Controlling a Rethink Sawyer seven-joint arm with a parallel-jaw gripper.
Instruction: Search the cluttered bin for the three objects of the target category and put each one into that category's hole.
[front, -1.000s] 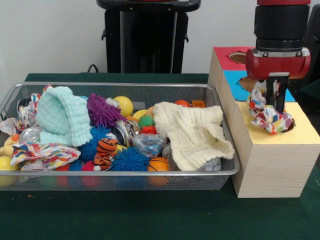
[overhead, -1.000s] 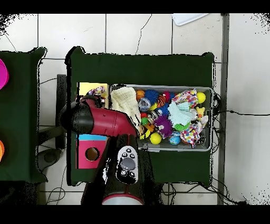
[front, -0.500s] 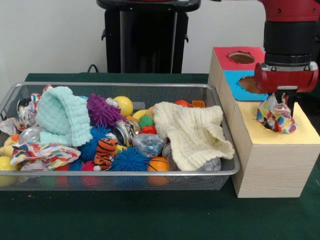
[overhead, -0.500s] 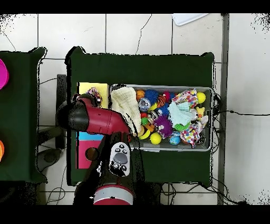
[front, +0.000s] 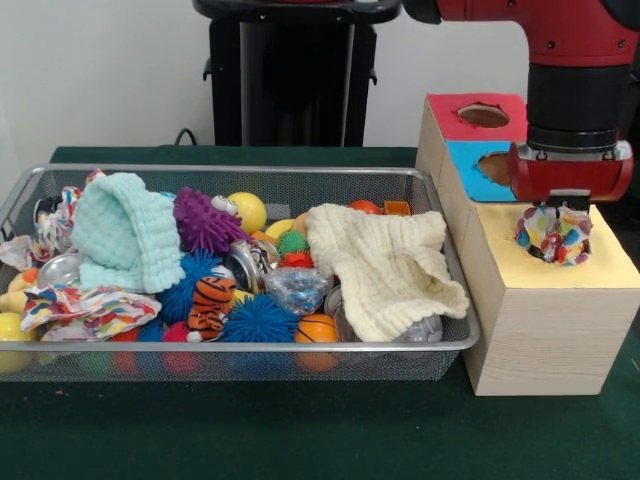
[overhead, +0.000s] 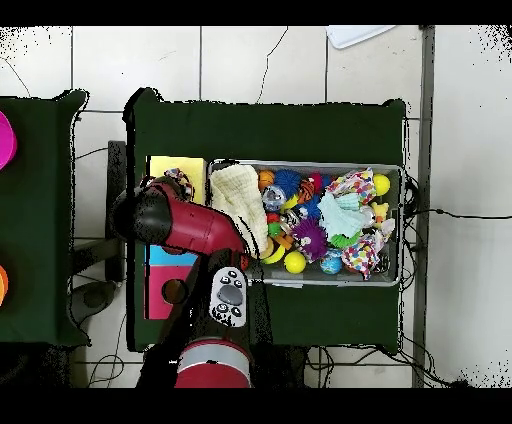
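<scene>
Pushing the wad straight down before letting go looks the sound way to finish this drop: the hand (front: 556, 212) pinches one printed fabric piece (front: 553, 238), thin, crumpled and limp, sitting half into the rough-edged hole (front: 570, 252) in the yellow face of the wood-grain box (front: 545, 335). Nearer, at nine o'clock from the box, the wire-mesh bin (front: 250, 347) still holds another printed piece (front: 85, 308) among spiky balls, with a thick cream waffle cloth (front: 385, 268) to the right of it.

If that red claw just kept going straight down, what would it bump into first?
Probably the bunched white fabric piece with coloured blotches right under the gripper, sitting at the round hole in the yellow-faced wooden box. How deep it sits is unclear.
</scene>
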